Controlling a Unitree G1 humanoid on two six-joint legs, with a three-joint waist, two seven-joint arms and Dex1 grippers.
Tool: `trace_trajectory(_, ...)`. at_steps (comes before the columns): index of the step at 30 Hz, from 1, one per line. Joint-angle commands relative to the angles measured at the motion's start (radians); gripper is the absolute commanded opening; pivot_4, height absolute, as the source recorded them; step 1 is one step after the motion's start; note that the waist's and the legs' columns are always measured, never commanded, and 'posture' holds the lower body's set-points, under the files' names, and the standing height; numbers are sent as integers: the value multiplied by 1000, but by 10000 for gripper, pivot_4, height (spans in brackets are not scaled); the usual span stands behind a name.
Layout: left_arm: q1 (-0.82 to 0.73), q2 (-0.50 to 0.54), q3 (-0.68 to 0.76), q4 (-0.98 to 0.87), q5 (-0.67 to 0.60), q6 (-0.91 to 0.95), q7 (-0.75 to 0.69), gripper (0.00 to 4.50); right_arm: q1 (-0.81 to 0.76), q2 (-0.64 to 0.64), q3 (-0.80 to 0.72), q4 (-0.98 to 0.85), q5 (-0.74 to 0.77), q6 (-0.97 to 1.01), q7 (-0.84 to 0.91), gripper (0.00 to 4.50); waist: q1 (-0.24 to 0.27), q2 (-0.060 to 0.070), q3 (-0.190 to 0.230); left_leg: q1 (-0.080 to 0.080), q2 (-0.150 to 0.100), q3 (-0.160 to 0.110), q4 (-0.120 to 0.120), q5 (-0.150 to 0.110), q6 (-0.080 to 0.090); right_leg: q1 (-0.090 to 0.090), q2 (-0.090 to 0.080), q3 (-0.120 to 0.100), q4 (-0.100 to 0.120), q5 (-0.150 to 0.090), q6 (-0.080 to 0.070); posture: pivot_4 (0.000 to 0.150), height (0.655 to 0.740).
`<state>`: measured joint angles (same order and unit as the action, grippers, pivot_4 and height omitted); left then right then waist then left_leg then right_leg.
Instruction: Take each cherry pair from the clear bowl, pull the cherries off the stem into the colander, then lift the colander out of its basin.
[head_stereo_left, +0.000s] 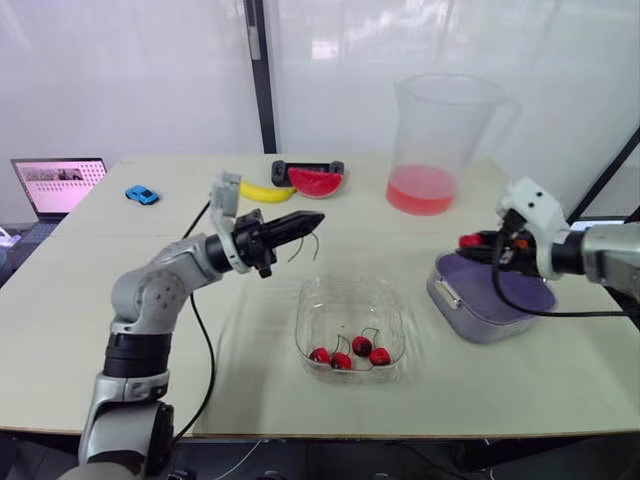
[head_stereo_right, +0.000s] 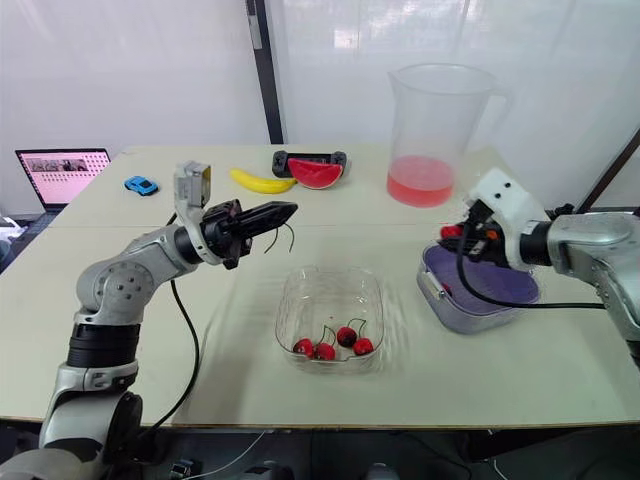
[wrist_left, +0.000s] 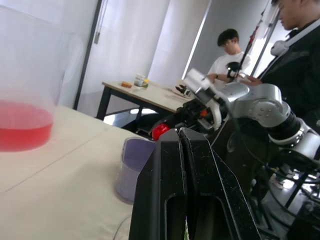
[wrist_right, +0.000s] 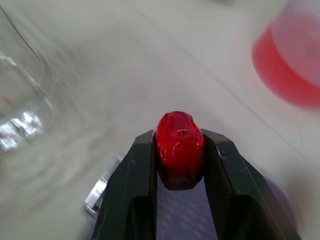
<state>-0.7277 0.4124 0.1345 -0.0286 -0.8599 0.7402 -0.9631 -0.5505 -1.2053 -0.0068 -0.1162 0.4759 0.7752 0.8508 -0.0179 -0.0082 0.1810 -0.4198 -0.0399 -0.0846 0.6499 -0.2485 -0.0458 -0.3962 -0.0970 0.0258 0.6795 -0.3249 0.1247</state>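
My left gripper (head_stereo_left: 316, 218) is shut on a thin bare stem (head_stereo_left: 313, 243) that dangles from its tips, held above the table just behind the clear bowl (head_stereo_left: 392, 300). Several red cherries (head_stereo_left: 350, 352) on stems lie at the front of that bowl. My right gripper (head_stereo_left: 468, 242) is shut on a single red cherry (wrist_right: 179, 139), hovering at the near left rim of the purple colander (head_stereo_left: 520, 293), which sits in its grey basin (head_stereo_left: 452, 304). In the left wrist view the shut fingers (wrist_left: 172, 165) point toward the colander (wrist_left: 131, 165) and the right gripper.
A tall clear pitcher (head_stereo_left: 436, 140) of red liquid stands behind the colander. At the back lie a banana (head_stereo_left: 262, 191), a watermelon slice (head_stereo_left: 315, 182), a blue toy car (head_stereo_left: 142, 195) and a laptop (head_stereo_left: 58, 185). Two people (wrist_left: 227, 55) are beyond the table's right side.
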Motion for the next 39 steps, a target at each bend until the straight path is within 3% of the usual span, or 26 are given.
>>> trace_trajectory(1,23,7,5,-54,1,-22,0,0,23,-21,22,49,-96,-103,60,12692,0,0,0,0,0,0,0,0,0,0,0,0,0,0,0,1500,7400)
trace_trajectory(4,39,5,3,-68,1,-24,12,0,36,-13,39,95,-143,-144,94,12692,0,0,0,0,0,0,0,0,0,0,0,0,0,0,0,1500,7400)
trace_trajectory(5,45,5,4,-71,2,-25,15,0,31,-15,45,111,-161,-154,104,18828,1,0,0,0,1,0,0,0,0,0,0,0,0,0,0,1500,7400)
trace_trajectory(6,50,7,5,-76,1,-24,18,0,25,-19,46,120,-169,-158,117,21770,1,0,0,0,1,0,0,0,0,0,0,0,0,0,0,1500,7400)
trace_trajectory(8,59,10,7,-84,-1,-21,22,0,6,-23,35,126,-171,-150,143,32301,1,0,0,0,1,-1,0,0,0,0,0,0,0,0,0,1500,7400)
trace_trajectory(11,64,13,11,-85,0,-22,29,0,-35,-43,4,137,-150,-117,195,44706,1,0,0,0,1,-1,0,0,0,0,0,0,0,0,0,1500,7400)
trace_trajectory(17,68,28,21,-91,-6,-17,42,0,-172,-48,-93,142,-15,-6,313,44706,3,0,0,0,1,-1,0,0,0,0,0,0,-1,0,0,1500,7400)
trace_trajectory(23,112,77,76,-125,-31,2,81,0,-369,111,-197,32,334,265,345,44706,-2,0,0,1,2,-3,-1,0,0,0,0,0,-1,0,0,1500,7400)
trace_trajectory(27,187,114,136,-186,-66,26,131,0,-419,214,-192,-72,508,392,312,44706,1,0,0,0,3,-3,-1,0,0,0,0,0,-1,0,0,1500,7400)
trace_trajectory(34,364,168,230,-305,-115,51,214,0,-421,315,-101,-150,527,382,271,44706,4,0,0,0,2,-3,0,0,0,0,-1,0,-2,0,0,1500,7400)
trace_trajectory(39,461,191,248,-262,-99,108,303,0,-433,339,-60,-141,489,338,263,44706,3,0,0,0,2,-3,0,0,0,0,-1,0,-1,0,0,1500,7400)
